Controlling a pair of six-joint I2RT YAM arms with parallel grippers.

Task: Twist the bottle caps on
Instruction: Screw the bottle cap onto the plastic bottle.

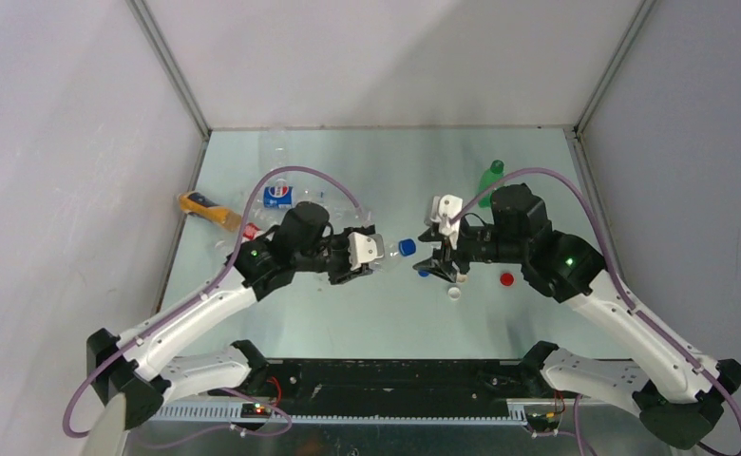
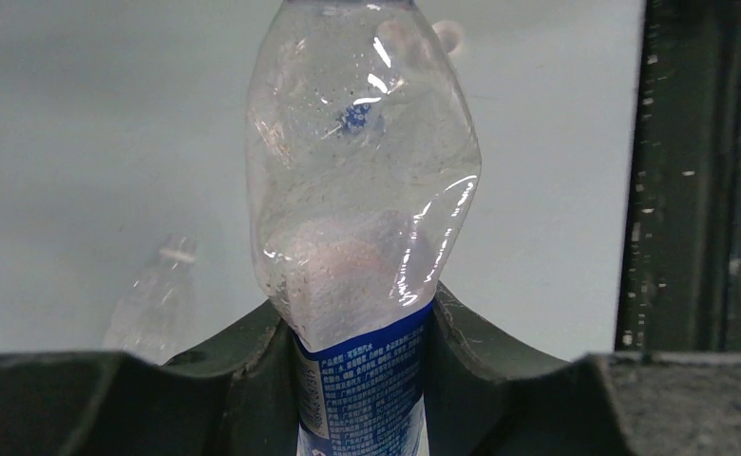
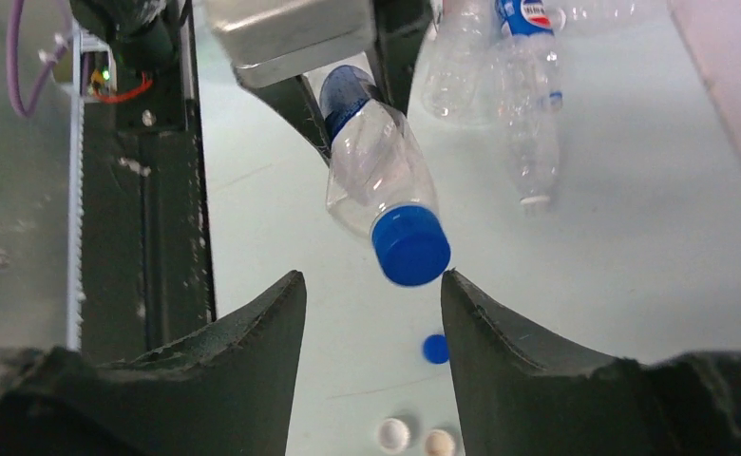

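Observation:
My left gripper (image 1: 371, 255) is shut on a clear bottle with a blue label (image 2: 362, 209), holding it off the table with its neck pointing right. A blue cap (image 1: 406, 247) sits on that neck; it also shows in the right wrist view (image 3: 410, 245). My right gripper (image 1: 440, 266) is open just right of the cap, its fingertips (image 3: 452, 285) close beside the cap but apart from it. Loose caps lie on the table: a blue one (image 3: 434, 349), a white one (image 3: 394, 434), a cream one (image 3: 439, 442) and a red one (image 1: 506, 279).
A green bottle (image 1: 489, 178) stands at the back right. An orange-yellow bottle (image 1: 205, 210) and several clear bottles (image 1: 279, 195) lie at the back left. Another clear bottle (image 2: 153, 304) lies below the left gripper. Grey walls enclose the table.

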